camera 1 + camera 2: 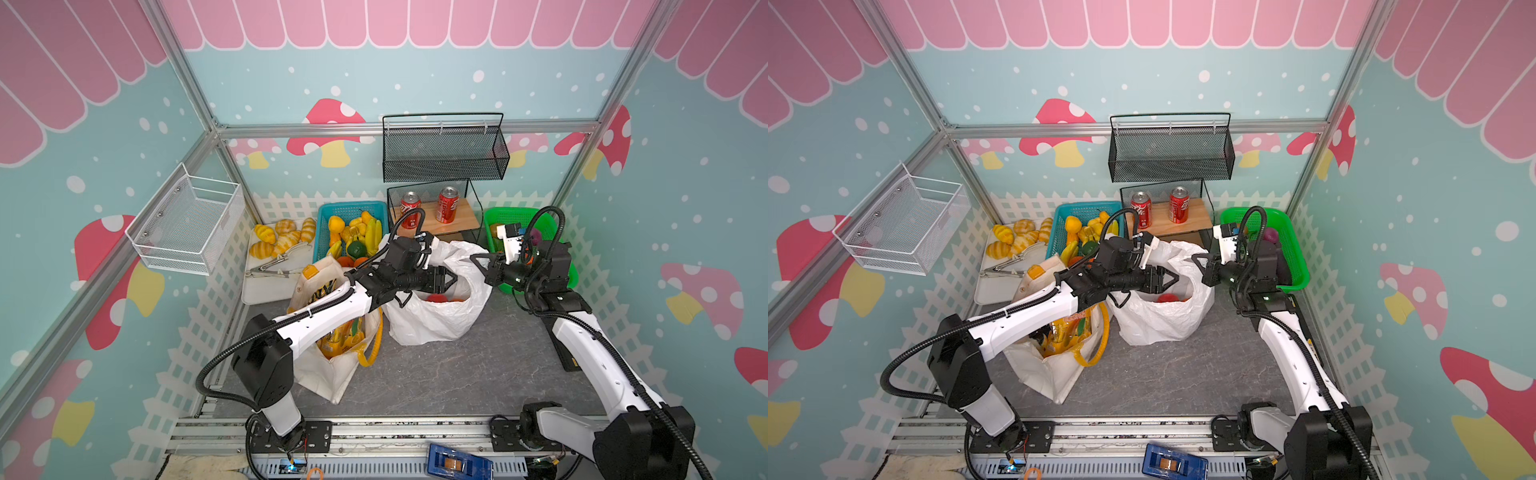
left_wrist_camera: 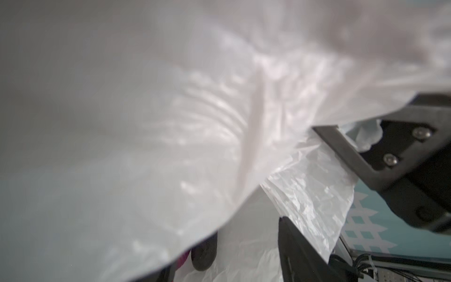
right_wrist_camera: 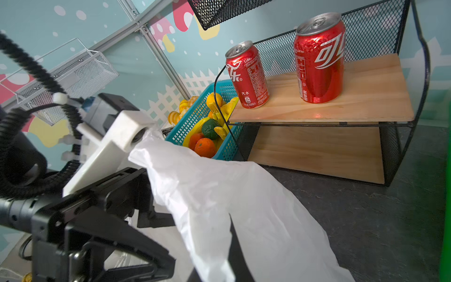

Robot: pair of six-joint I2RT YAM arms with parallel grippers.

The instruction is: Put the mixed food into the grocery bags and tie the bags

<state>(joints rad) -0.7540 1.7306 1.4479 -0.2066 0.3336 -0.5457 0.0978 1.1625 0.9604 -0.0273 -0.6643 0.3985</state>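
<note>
The plastic bag (image 1: 432, 324) is white, the tote (image 1: 324, 374) cream with yellow handles (image 1: 376, 349), the cans (image 1: 447, 204) red.

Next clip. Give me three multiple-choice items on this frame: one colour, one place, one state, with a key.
1. The canvas tote's handles are: A yellow; B red; C blue.
2. The red soda cans stand: A in the tote; B on the wooden shelf; C in the white plastic bag.
3. The left end effector is: A shut on a can; B shut on a tote handle; C open above the bag.

Key: 1 A, a yellow loop hangs beside the tote. 2 B, both cans sit upright on the shelf. 3 C, its jaws stand apart over the bag's mouth.
</note>
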